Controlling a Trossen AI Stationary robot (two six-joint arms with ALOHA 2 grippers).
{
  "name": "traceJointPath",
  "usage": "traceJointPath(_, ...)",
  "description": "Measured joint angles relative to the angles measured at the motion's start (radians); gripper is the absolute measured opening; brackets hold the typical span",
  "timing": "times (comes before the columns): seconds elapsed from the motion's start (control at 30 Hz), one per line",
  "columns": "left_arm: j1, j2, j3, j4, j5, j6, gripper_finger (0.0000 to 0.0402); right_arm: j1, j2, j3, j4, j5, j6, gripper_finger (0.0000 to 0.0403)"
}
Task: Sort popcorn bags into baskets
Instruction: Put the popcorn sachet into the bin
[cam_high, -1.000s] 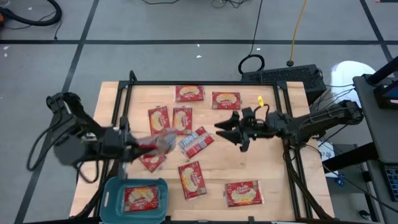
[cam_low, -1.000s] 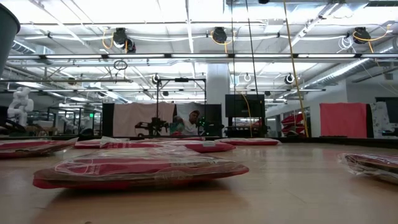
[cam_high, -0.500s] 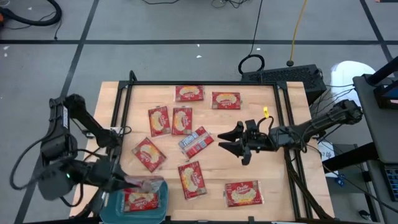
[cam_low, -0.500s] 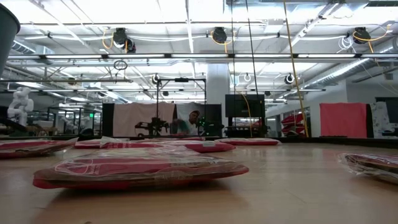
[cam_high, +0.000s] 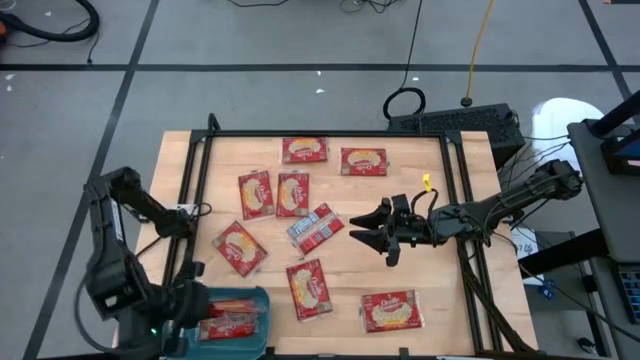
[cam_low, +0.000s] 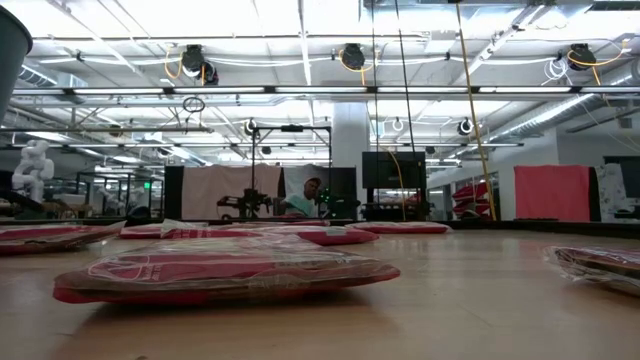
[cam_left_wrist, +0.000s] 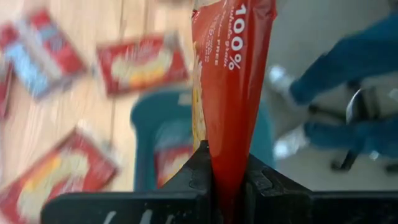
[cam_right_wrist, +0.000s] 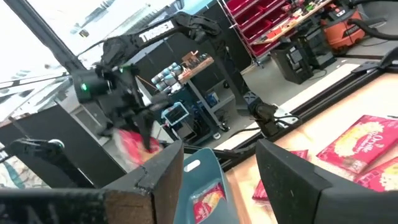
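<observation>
My left gripper (cam_high: 205, 306) is at the table's near left corner, over the teal basket (cam_high: 178, 318). It is shut on a red popcorn bag (cam_left_wrist: 231, 74), which shows edge-on in the high view (cam_high: 236, 303). Another bag (cam_high: 228, 326) lies flat in the basket. Several red bags lie flat on the table, among them one (cam_high: 239, 248) left of centre and a blue-white one (cam_high: 316, 228). My right gripper (cam_high: 368, 232) is open and empty over the middle of the table, right of the blue-white bag. Neither gripper shows in the low view. My left gripper pinches one end of the red bag (cam_left_wrist: 227, 169) between its two fingers. The bag sticks out past the fingertips, edge-on to the wrist camera. It is lifted clear, above the basket (cam_left_wrist: 144, 122).
Other bags lie at the far side (cam_high: 304, 150) (cam_high: 363, 160), left of centre (cam_high: 255, 192) (cam_high: 292, 192) and near the near edge (cam_high: 310, 288) (cam_high: 388, 310). A black frame rail (cam_high: 195, 180) runs along the table's left side. A person (cam_low: 308, 198) shows far behind the table.
My left gripper has carried the red bag from left of the table's middle toward the near edge, and now holds it over the basket. My right gripper has moved a little toward the near edge and stayed open.
</observation>
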Motion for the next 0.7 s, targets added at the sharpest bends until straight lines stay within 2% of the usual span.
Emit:
traceJointPath(0.13,0.000,0.056,0.000,-0.095,0.082,-0.054,0.0027,0.000,0.000,0.000,-0.002,0.000,0.018,0.0194)
traceJointPath(0.27,0.000,0.118,0.000,-0.149,0.116,-0.084,0.0025,-0.003,0.000,0.000,-0.002,0.006,0.013,0.0194)
traceJointPath(0.5,0.005,0.216,-0.032,-0.138,0.137,-0.099,0.0050,-0.004,0.000,0.000,-0.002,0.026,0.050,0.0194)
traceJointPath(0.7,0.010,0.268,-0.085,-0.129,0.206,-0.106,0.0049,0.012,0.000,0.000,-0.001,0.024,0.081,0.0194)
